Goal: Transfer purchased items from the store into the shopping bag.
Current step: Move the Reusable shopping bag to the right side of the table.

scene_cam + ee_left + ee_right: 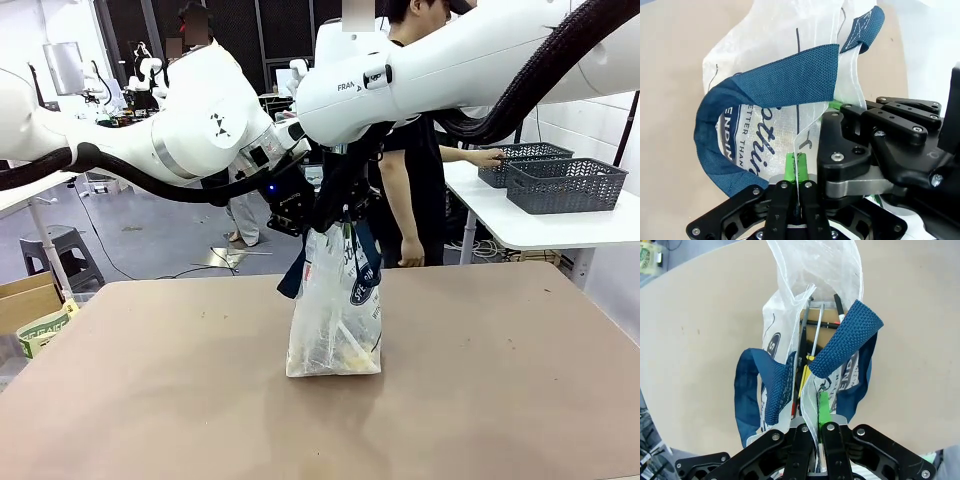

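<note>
Translucent whitish plastic shopping bag (pixel 335 320), dark blue handles, stands mid-worktop (pixel 150 400) — left fingers (pixel 789 167) and right fingers (pixel 823 407), pointing down, each pinch its top edge.

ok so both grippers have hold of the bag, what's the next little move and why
Probably ease the grippers slightly apart. The left gripper and right gripper are each shut on the thin rim of the shopping bag, close together, so its mouth looks only partly open. Some items already lie at its bottom; a wider mouth would let more in.
</note>
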Action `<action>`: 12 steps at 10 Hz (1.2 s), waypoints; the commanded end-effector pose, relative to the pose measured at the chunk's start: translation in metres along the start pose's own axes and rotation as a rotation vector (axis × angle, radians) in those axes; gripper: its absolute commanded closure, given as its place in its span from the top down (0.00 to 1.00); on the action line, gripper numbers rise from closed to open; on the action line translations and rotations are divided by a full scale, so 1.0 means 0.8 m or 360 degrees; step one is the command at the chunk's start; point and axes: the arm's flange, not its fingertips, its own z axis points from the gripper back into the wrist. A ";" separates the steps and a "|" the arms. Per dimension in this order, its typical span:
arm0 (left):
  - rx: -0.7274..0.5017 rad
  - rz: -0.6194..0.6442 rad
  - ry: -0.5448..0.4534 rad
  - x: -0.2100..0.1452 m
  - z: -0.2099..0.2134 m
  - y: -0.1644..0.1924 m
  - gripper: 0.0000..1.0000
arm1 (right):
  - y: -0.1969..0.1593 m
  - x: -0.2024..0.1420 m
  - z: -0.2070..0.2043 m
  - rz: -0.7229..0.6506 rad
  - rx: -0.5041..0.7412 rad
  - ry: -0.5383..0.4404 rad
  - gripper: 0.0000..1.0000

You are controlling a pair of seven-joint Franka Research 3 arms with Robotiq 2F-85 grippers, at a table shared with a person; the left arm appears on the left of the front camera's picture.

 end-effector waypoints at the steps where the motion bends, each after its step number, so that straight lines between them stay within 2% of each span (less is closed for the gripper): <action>1: 0.0005 -0.0007 0.0000 -0.002 0.001 0.001 0.00 | -0.003 0.002 0.000 -0.0007 -0.0001 -0.0001 0.00; 5: 0.0005 -0.0007 0.0000 -0.002 0.001 0.001 0.00 | -0.003 0.002 0.000 -0.0007 -0.0001 -0.0001 0.00; 10: -0.0075 -0.0021 -0.0018 -0.002 0.013 -0.002 0.99 | 0.000 0.001 0.002 -0.0006 -0.0002 -0.0025 0.00; 12: -0.0107 -0.0016 -0.0028 -0.004 0.020 0.000 1.00 | 0.000 0.002 0.001 -0.0014 -0.0004 -0.0027 0.00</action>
